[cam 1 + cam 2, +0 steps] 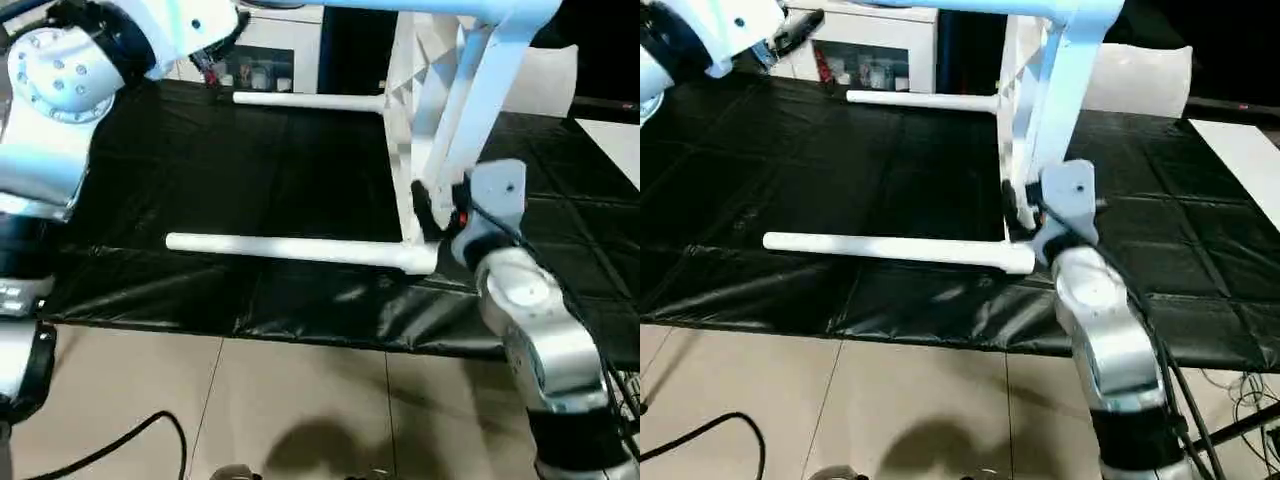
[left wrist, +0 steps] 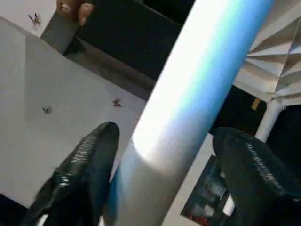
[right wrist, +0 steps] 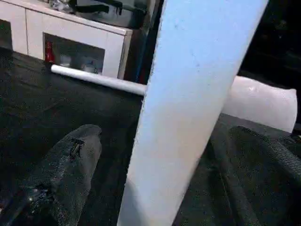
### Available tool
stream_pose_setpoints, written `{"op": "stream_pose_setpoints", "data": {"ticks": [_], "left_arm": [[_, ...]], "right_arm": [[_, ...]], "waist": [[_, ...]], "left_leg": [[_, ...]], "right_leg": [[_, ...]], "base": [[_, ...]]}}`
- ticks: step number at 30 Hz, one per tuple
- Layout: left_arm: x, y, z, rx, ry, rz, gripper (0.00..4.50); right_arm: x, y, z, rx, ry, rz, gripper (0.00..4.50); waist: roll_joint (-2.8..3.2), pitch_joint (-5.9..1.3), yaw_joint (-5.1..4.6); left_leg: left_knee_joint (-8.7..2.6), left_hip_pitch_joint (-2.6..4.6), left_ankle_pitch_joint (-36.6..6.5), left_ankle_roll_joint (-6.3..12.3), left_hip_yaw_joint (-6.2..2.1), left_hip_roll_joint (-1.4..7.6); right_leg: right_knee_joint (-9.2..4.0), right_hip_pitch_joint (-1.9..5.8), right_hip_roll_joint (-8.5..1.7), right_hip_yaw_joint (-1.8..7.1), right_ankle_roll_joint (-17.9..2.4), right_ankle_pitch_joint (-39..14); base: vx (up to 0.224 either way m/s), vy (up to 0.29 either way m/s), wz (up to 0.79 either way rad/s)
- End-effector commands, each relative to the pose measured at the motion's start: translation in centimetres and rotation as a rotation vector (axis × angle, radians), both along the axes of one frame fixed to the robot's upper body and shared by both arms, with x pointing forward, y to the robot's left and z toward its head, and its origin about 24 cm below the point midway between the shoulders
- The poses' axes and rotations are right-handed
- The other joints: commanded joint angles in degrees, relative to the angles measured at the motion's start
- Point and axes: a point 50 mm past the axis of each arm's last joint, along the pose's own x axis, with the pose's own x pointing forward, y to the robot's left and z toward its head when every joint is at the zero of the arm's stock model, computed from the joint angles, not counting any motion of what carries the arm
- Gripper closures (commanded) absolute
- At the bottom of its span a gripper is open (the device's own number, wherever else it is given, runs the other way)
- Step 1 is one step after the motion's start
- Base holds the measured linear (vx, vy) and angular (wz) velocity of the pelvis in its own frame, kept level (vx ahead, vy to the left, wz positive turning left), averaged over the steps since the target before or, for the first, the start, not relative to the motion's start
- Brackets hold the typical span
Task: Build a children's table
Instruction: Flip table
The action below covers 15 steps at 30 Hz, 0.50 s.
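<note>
Standing on edge on black counter (image 1: pixel 250 180): tabletop (image 1: pixel 408 110), two legs (image 1: pixel 290 249) pointing sideways. Right tool (image 3: pixel 164 155) and left tool (image 2: pixel 160 169) both spread open, right around tabletop's edge, left around an upper leg, not clenched.

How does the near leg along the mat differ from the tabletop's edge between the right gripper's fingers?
The near leg runs level along the mat; the tabletop's slanted edge rises steeply. The near leg is ungripped; the tabletop's slanted edge stands between the right gripper's open fingers. Both are white.
</note>
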Motion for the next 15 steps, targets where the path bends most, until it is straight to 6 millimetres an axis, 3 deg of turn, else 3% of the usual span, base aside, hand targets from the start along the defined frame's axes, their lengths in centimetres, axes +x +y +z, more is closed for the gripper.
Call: {"op": "stream_pose_setpoints", "data": {"ticks": [1,2,6,9,15], "left_arm": [[0.1,-0.4,0.1,0.016,0.005,-0.011,1.24],[0.2,-0.4,0.2,0.008,0.006,-0.009,1.29],[0.4,-0.2,0.2,-0.041,0.019,-0.006,1.38],[0.6,0.1,0.2,-0.09,0.039,-0.008,1.71],[0.8,0.3,0.2,-0.323,0.14,-0.064,1.9]], "right_arm": [[-0.3,-0.1,0.5,0.017,-0.027,0.005,0.0],[-0.5,0.2,0.6,0.05,-0.025,0.036,0.0],[-1.1,1.1,0.9,0.075,-0.055,0.106,0.0],[-1.3,1.5,1.2,0.053,-0.087,0.131,0.0],[-1.5,2.1,1.5,0.043,-0.122,0.158,0.0]], "waist": [[0.94,-3.61,0.04],[0.63,-3.59,-0.04],[0.77,-3.59,0.12],[0.82,-3.51,0.09],[0.95,-3.55,0.24]], "left_leg": [[-4.33,0.15,-6.8,-3.45,-1.78,3.79],[-4.35,0.11,-6.6,-3.18,-1.73,3.81],[-4.34,0.02,-6.1,-2.86,-1.78,3.84],[-4.34,0.1,-6.6,-2.8,-1.74,3.76],[-4.3,0.05,-5.9,-2.63,-1.72,3.81]], "right_leg": [[-3.96,3.31,-5.61,4.06,-5.5,-10.0],[-4.0,3.33,-5.6,4.05,-5.6,-9.6],[-3.94,3.35,-5.71,4.04,-5.8,-9.5],[-4.14,3.24,-5.72,4.06,-5.7,-10.4],[-3.95,3.26,-5.72,4.09,-6.1,-9.7]], "base": [[0.0,0.0,0.0],[0.0,0.0,0.0],[0.0,0.0,0.0],[0.0,0.0,0.0],[0.0,0.0,0.0]]}}
